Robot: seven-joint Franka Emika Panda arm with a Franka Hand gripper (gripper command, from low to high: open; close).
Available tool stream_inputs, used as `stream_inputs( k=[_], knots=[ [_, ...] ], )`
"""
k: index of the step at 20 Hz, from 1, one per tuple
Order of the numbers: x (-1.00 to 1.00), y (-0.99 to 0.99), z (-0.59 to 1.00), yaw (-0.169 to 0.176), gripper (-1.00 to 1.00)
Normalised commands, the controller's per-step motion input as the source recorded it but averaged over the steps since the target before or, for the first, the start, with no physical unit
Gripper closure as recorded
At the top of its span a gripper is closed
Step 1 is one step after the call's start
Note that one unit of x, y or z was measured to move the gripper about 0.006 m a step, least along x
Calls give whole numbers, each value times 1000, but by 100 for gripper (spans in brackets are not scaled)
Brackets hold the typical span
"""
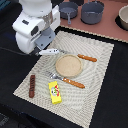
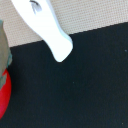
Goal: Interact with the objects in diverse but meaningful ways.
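My gripper [image 1: 45, 48] hangs from the white arm over the far left corner of the beige mat [image 1: 95, 75]; its fingers are hidden by the hand. Right under it is a white oblong piece [image 1: 49, 51]. The wrist view shows the white piece [image 2: 50, 30] close up, reaching from the mat over the black surface, and a red rounded thing [image 2: 3, 95] at the frame's edge. The yellow packet [image 1: 55, 92] lies near the mat's front edge and the dark brown stick [image 1: 32, 86] lies toward the exterior view's left.
A round tan plate [image 1: 67, 64] sits mid-mat with a wooden-handled knife [image 1: 87, 58] beyond it and a fork [image 1: 67, 80] in front. Two grey pots [image 1: 67, 10] [image 1: 92, 11] stand at the back, and a bowl [image 1: 123, 17] at the far right.
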Motion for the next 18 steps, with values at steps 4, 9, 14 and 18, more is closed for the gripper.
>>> stream_inputs(
  k=[4,9,14,18],
  knots=[
    [-329,143,-242,81,-100],
    [-242,125,-302,96,-100],
    [-251,185,-362,128,-100],
    [-39,176,-306,99,-100]
  ],
)
